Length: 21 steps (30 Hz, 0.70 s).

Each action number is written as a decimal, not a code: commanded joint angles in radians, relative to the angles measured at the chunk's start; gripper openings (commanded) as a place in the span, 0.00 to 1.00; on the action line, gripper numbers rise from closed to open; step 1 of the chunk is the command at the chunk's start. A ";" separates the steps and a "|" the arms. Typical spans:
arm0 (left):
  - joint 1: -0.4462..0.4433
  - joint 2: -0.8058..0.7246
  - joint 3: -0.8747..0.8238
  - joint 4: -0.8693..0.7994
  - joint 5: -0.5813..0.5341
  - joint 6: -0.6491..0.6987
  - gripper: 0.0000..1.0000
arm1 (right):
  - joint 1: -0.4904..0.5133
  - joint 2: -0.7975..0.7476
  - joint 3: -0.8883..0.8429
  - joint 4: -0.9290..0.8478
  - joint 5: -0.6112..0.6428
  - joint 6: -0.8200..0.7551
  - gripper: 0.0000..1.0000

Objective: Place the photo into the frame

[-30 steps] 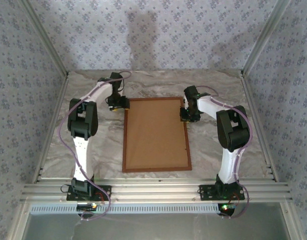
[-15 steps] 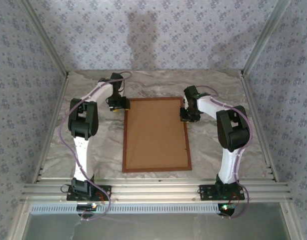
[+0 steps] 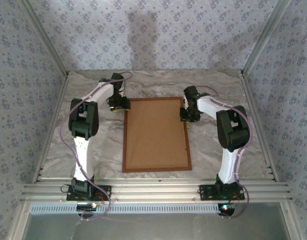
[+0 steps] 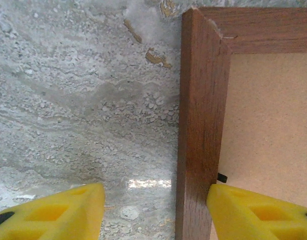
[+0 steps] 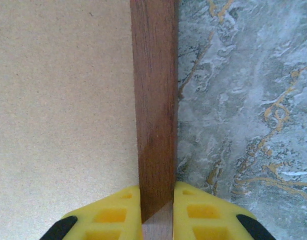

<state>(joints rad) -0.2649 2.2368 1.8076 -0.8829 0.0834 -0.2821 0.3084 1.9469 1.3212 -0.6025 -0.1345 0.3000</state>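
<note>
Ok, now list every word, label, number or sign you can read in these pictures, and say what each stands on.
No readable text anywhere.
The frame is bare reddish-brown wood, with no label or stamp.
The backing board is plain brown, with no print.
The table shows marble veining and the wallpaper a small flower pattern, with no letters.

Reddish-brown frame [image 5: 153,100]; tan backing board [image 5: 63,100]; grey marbled table [image 5: 243,100].
</note>
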 commanded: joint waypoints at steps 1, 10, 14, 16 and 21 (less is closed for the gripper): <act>-0.044 0.085 -0.027 -0.036 0.014 -0.012 0.59 | 0.020 0.029 0.012 -0.004 -0.013 0.013 0.18; -0.063 0.139 -0.018 -0.037 0.000 -0.020 0.59 | 0.021 0.026 0.014 -0.002 -0.013 0.013 0.18; -0.063 0.165 -0.011 -0.042 0.000 -0.020 0.59 | 0.022 0.025 0.013 -0.003 -0.013 0.013 0.18; -0.063 0.175 -0.012 -0.043 0.001 -0.020 0.59 | 0.023 0.024 0.012 -0.002 -0.013 0.015 0.18; -0.075 0.172 -0.034 -0.037 0.005 -0.030 0.58 | 0.026 0.026 0.016 -0.003 -0.013 0.015 0.18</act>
<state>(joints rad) -0.2848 2.2723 1.8515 -0.9165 0.0544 -0.2935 0.3107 1.9469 1.3212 -0.6025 -0.1303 0.3000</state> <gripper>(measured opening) 0.583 0.178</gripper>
